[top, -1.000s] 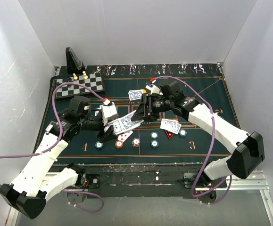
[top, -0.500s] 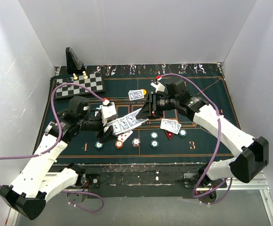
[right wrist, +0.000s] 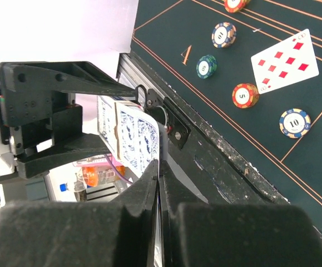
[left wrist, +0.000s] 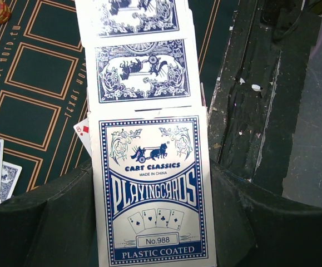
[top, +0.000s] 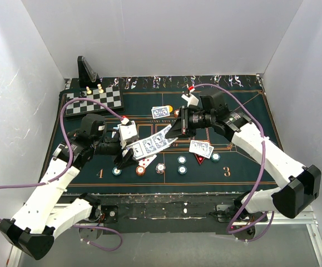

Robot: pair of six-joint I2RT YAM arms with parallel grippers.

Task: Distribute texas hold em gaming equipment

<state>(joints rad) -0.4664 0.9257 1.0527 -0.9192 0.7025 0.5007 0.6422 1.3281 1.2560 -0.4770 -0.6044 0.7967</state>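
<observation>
My left gripper (left wrist: 152,222) is shut on a playing-card box with a fan of blue-backed cards sticking out, held above the green felt; in the top view the fan (top: 149,144) stretches right from the left gripper (top: 126,156). My right gripper (top: 174,132) is shut on the far end of the fan's outermost card (right wrist: 141,139), the card edge-on between the right gripper's (right wrist: 159,183) jaws. Below lie poker chips (top: 140,169) (right wrist: 245,95) and a face-up diamonds card (right wrist: 285,61). More blue-backed cards lie at the centre back (top: 159,113) and right (top: 201,148), beside a red triangle marker (top: 199,158).
A black-and-white chessboard (top: 94,100) with pawns and a black angled stand (top: 87,69) sit at the back left. The felt mat's front edge meets a scuffed black table rim (left wrist: 249,111). White walls close in the left, back and right sides.
My right gripper has closed on the end card of the fan and shifted slightly right with its arm. The left gripper keeps the fan in the same place.
</observation>
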